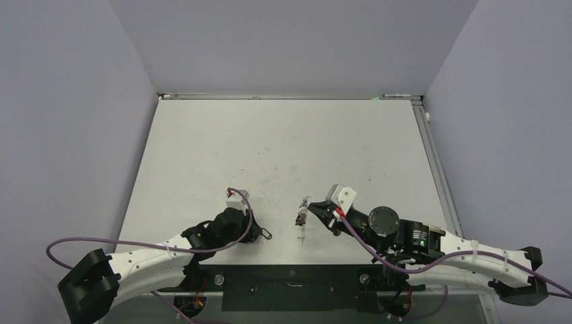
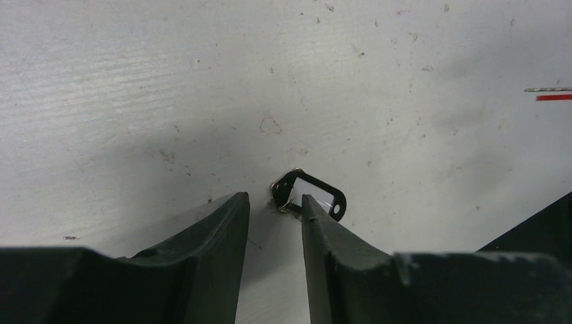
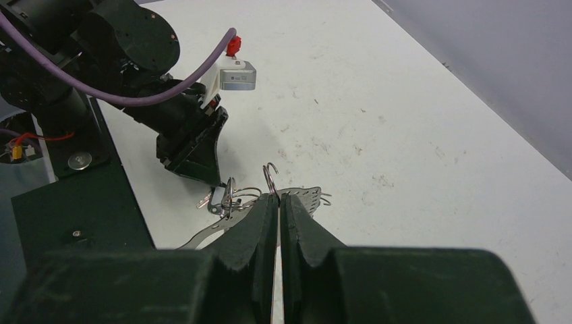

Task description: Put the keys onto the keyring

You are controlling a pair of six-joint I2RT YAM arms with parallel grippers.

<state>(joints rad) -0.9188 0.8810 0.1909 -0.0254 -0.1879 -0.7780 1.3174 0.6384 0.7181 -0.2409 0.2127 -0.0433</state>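
Left pincer (image 2: pixel 274 198) fingers stand apart, low over the white counter (image 2: pixel 202 81), with the keys (image 2: pixel 309 192) lying just beside one fingertip. Right pincer (image 3: pixel 278 197) is clamped on the keyring (image 1: pixel 303 217), near the keys but not touching them.

We see the keys (image 2: pixel 307 192), a tiny dark oval loop, lying flat. The thin silvery keyring (image 3: pixel 231 198) tilts up nearby.

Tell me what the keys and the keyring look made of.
The keys: black oval loop, dull finish, coated metal or plastic, hard to tell; its small silvery bits glint like metal. The keyring: thin silvery wire with bright highlights, probably bare steel.
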